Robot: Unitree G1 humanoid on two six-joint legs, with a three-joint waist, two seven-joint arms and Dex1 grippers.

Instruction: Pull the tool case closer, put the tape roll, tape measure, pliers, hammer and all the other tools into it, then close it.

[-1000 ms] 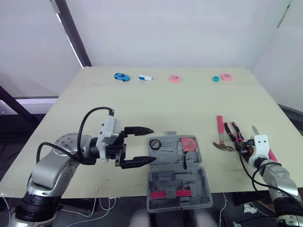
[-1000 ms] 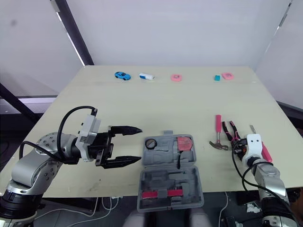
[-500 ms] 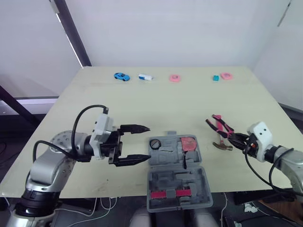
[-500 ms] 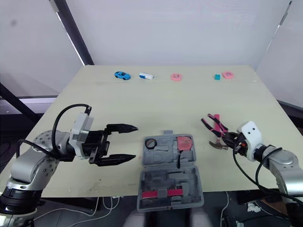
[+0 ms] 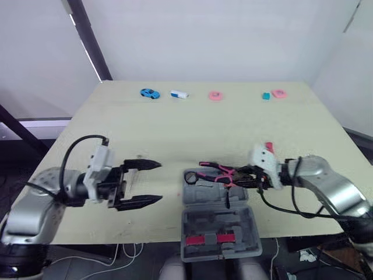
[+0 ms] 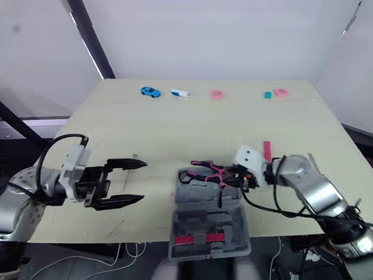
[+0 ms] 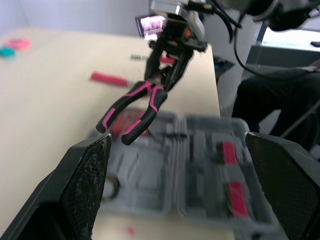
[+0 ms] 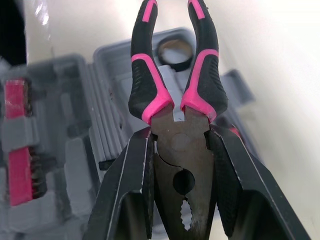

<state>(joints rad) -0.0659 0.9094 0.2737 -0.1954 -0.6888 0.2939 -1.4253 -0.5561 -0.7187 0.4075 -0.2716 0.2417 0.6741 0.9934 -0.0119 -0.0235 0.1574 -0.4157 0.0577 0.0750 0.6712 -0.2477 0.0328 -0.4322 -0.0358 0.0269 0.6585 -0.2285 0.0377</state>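
Note:
The grey tool case lies open at the table's near edge. Its far half holds a black ring-shaped roll and a red tape measure, and pink parts sit in the near half. My right gripper is shut on the head of the pink-and-black pliers. It holds them level just above the case's far half, handles pointing left. The hammer's pink handle lies on the table behind the right wrist. My left gripper stands open to the left of the case, holding nothing.
Along the table's far edge lie a blue toy car, a white-and-blue item, two pink rolls and a teal block. Bare tabletop spreads between them and the case.
My right gripper lifted the pliers off the table at the right and carried them left over the open case. The left gripper drew back leftward, away from the case.

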